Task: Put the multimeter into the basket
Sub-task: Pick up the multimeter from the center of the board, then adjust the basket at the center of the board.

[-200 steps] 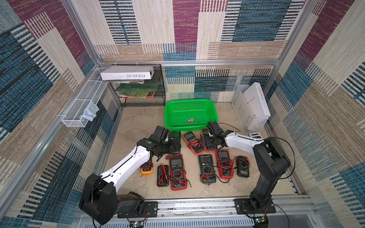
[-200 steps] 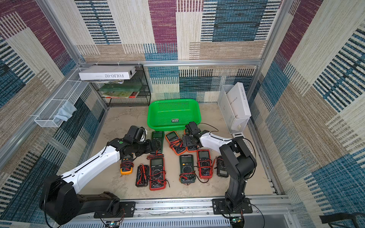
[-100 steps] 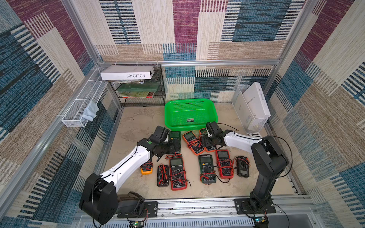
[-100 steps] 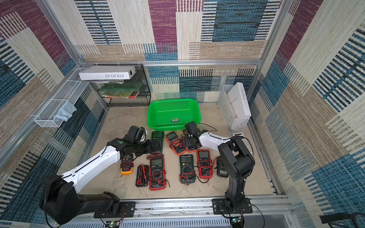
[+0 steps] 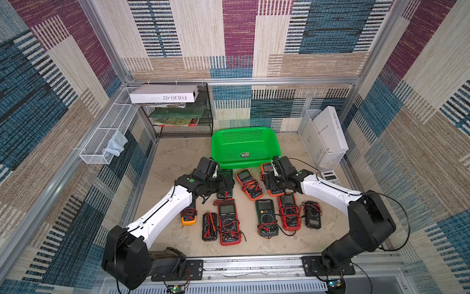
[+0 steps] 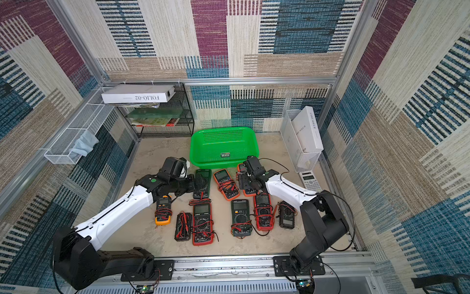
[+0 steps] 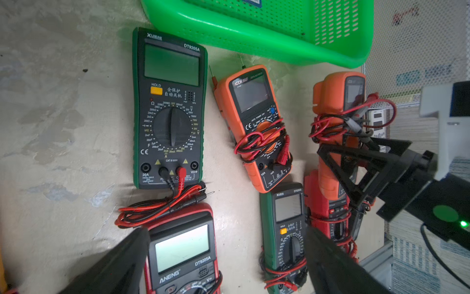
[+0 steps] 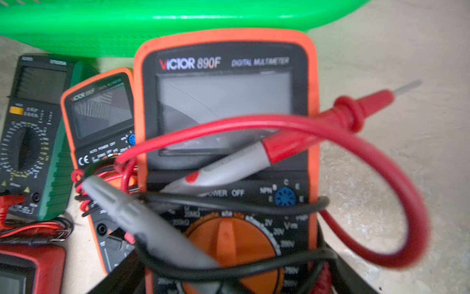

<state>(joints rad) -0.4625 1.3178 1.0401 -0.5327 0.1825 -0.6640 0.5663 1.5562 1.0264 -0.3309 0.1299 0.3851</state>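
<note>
Closed since a second ago, our right gripper (image 7: 339, 175) pinches the orange plastic-cased multimeter (image 8: 223, 101); left gripper (image 7: 221, 264) spread. We judge lifting into the bright green perforated plastic basket (image 5: 229, 163) comes next.

The basket (image 7: 229, 33) is glossy, smooth green plastic with perforated walls. The Victor 890F multimeter (image 8: 226, 101) wears a matt orange shell, probably rubber, around a smooth grey screen; its red lead (image 8: 254, 120) is shiny flexible plastic. The tabletop (image 7: 50, 127) is rough and mottled.
</note>
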